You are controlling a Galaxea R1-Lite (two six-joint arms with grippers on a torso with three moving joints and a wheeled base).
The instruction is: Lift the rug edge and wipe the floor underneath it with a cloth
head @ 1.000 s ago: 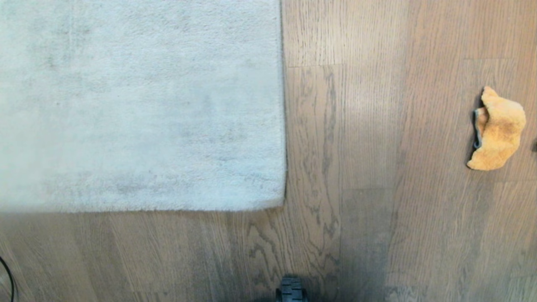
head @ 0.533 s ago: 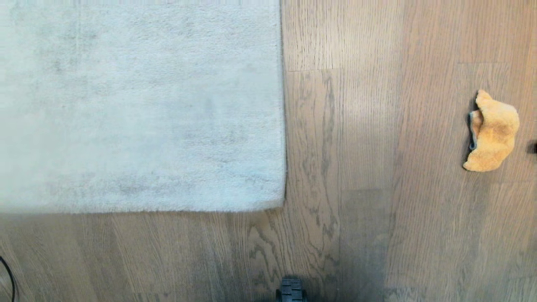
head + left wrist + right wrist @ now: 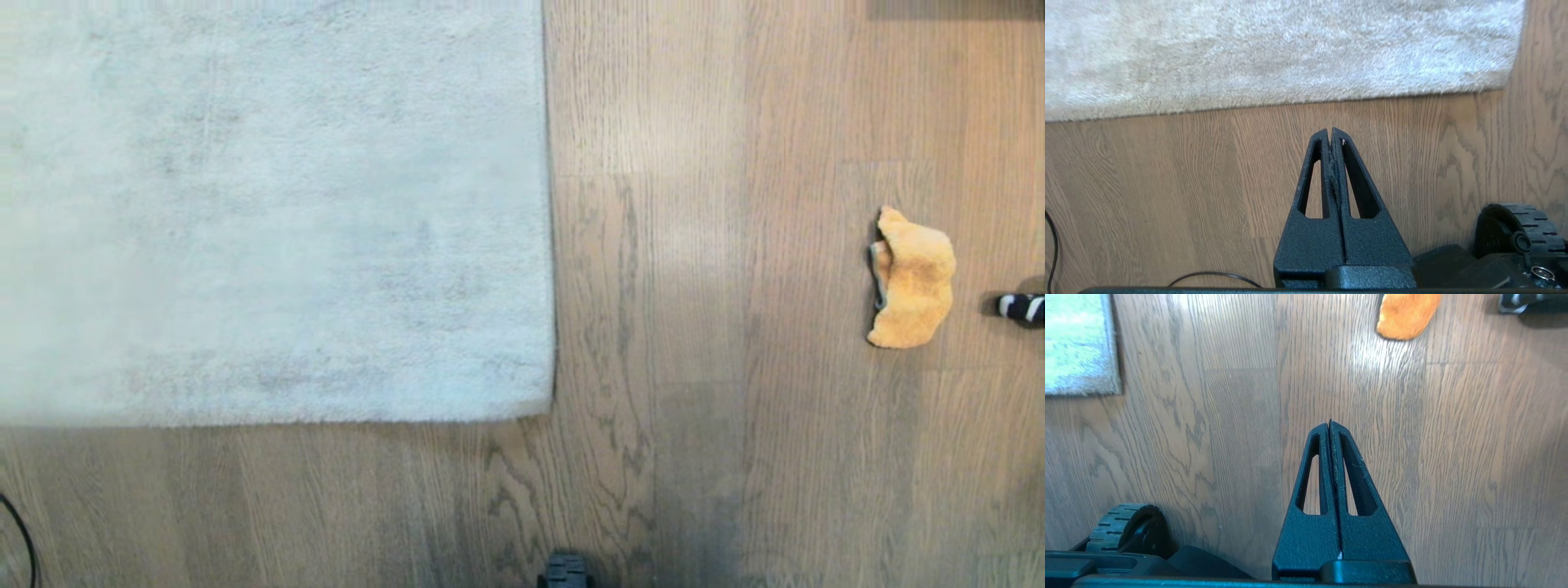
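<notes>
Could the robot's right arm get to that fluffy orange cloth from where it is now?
Probably yes. The cloth lies in the open on the floor, with only bare planks between it and the right gripper, which is shut, so it must open first.

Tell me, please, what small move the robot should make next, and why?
Probably open the right gripper and reach toward the cloth. Both grippers are shut and empty, the cloth lies untouched on the floor off to the robot's right, and the rug edge lies flat.

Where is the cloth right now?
In the head view the cloth lies on bare floor at the right, well clear of the rug edge.
</notes>
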